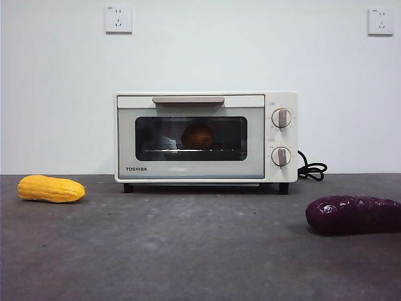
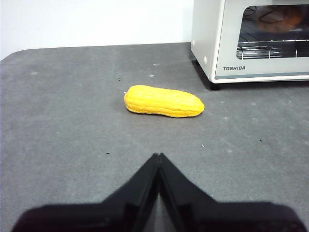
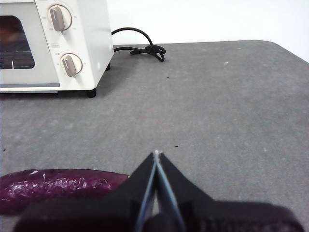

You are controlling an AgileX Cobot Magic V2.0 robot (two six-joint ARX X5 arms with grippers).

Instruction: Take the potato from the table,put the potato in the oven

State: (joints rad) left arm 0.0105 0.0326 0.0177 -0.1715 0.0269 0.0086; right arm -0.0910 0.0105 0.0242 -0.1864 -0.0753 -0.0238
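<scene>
The orange-brown potato (image 1: pixel 198 137) rests on the wire rack inside the cream-white Toshiba oven (image 1: pixel 205 138), seen through its dark glass; the door is closed. The left wrist view also catches the potato (image 2: pixel 277 18) behind the glass. My left gripper (image 2: pixel 157 155) is shut and holds nothing, low over the dark grey table (image 1: pixel 188 251), short of the corn cob. My right gripper (image 3: pixel 156 153) is shut too, with nothing in it, beside the purple vegetable and away from the oven (image 3: pixel 53 43). Neither arm shows in the front view.
A yellow corn cob (image 1: pixel 50 189) lies at the table's left, also visible in the left wrist view (image 2: pixel 164 101). A long dark purple vegetable (image 1: pixel 354 215) lies front right. The oven's black cord (image 3: pixel 140 47) is coiled behind its right side.
</scene>
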